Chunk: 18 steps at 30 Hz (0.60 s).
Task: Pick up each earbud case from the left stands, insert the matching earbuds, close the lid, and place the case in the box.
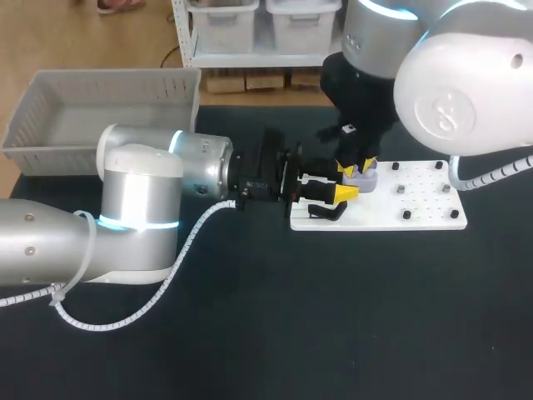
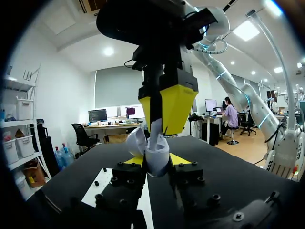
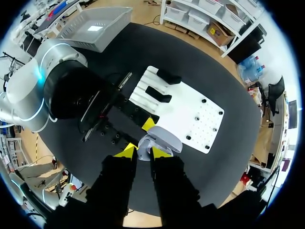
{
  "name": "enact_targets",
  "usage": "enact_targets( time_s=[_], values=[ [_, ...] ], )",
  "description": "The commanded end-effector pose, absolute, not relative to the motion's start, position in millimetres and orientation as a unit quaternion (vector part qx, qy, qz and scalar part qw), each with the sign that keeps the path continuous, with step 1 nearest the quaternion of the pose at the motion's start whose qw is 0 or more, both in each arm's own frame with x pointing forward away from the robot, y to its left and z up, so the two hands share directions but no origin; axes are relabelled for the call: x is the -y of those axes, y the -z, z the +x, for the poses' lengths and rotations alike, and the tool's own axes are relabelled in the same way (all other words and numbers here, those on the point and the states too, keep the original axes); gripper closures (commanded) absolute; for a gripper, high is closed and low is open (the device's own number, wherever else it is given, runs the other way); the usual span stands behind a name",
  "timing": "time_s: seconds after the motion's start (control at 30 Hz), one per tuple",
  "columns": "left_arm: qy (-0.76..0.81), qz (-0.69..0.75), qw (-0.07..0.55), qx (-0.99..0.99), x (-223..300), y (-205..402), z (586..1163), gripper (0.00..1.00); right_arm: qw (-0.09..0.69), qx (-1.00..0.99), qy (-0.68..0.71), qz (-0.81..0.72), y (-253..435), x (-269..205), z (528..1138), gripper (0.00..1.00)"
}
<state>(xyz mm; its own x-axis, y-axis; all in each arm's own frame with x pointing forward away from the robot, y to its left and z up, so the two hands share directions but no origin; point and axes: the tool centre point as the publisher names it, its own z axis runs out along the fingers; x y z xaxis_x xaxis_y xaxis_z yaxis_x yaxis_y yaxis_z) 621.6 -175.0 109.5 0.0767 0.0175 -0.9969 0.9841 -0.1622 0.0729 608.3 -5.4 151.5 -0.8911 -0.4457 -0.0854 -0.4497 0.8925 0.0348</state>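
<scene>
Above the white board [image 1: 425,204]: earbud [image 2: 155,128] at open earbud case [image 2: 155,149].
Left gripper [image 2: 157,160] clamps the earbud case; right gripper [image 3: 143,151] pinches the earbud: lower straight, release once seated.

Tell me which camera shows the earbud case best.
The left wrist view: the earbud case sits close up, lid open, between the yellow tips of the left gripper. The right wrist view shows it from above, partly under the right gripper. The head view shows only a sliver.
</scene>
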Motion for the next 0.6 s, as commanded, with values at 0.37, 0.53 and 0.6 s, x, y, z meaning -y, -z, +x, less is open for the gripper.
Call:
enact_targets(
  time_s=[0.37, 0.53, 0.6],
  values=[
    [0.513, 0.563, 0.472, -0.445, 175.0, -109.2, 621.0, 1.0, 0.033, -0.971, -0.023, -0.235, -148.5, 4.4, 608.4, 1.0],
    [0.513, 0.563, 0.472, -0.445, 175.0, -109.2, 621.0, 1.0, 0.031, -0.971, -0.021, -0.234, -146.3, 4.9, 608.6, 1.0],
    [0.513, 0.563, 0.472, -0.445, 175.0, -109.2, 621.0, 1.0, 0.029, -0.971, -0.02, -0.235, -145.2, 4.2, 608.4, 1.0]
  ],
)
